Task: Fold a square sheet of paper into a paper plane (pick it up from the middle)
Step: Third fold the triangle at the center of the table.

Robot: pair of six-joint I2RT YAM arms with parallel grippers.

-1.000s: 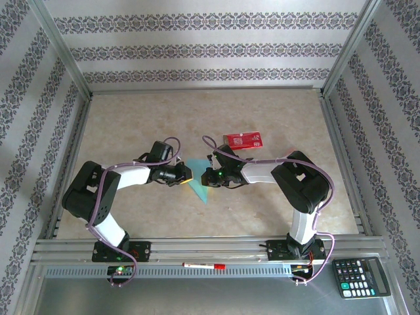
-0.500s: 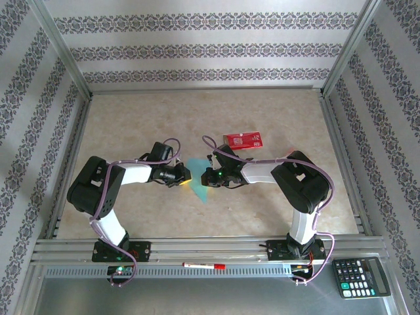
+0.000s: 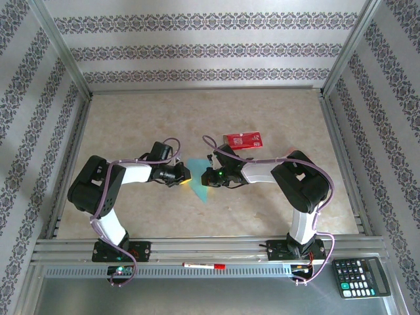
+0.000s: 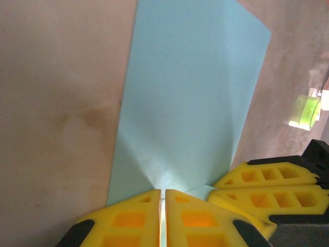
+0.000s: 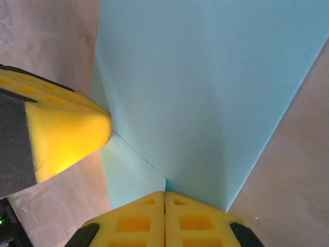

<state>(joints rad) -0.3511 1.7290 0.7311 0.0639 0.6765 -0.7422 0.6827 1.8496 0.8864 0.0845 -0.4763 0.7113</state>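
Observation:
The light-blue square sheet of paper is folded into a narrow, pointed shape and lies between my two grippers at the table's middle. My left gripper is shut on its left edge. In the left wrist view its fingertips pinch the paper, which fans away from them. My right gripper is shut on the opposite edge. In the right wrist view its fingertips clamp the paper beside a folded-over layer. The two grippers are nearly touching.
A red packet lies just behind the right gripper. A red pen rests on the front rail and a calculator sits at the front right. Metal frame posts and patterned walls border the table.
The left arm's elbow has shifted slightly right and back while its gripper stays on the paper. The right arm has not moved.

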